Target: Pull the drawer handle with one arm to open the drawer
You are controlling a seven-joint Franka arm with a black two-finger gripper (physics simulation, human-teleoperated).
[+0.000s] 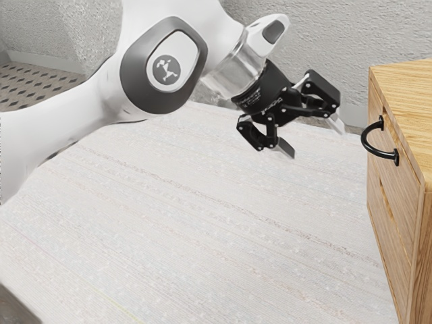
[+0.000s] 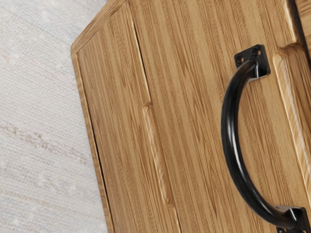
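Note:
A wooden cabinet (image 1: 405, 202) stands at the exterior view's right edge. Its top drawer (image 1: 388, 145) carries a black curved handle (image 1: 375, 143), and the drawer front lies flush with the cabinet face. My gripper (image 1: 313, 138) hovers above the table a short way from the handle, toward the exterior view's left. It is open, points toward the cabinet, and has nothing between its fingers. In the wrist view the handle (image 2: 234, 145) arches off the drawer front (image 2: 194, 97) straight ahead of the hand, bolted on by two black square mounts.
The cabinet rests on a pale textured table (image 1: 189, 223) that stretches wide under the arm. A grey wall (image 1: 351, 34) runs behind it. A lower panel (image 2: 121, 126) of the cabinet face has a shallow groove.

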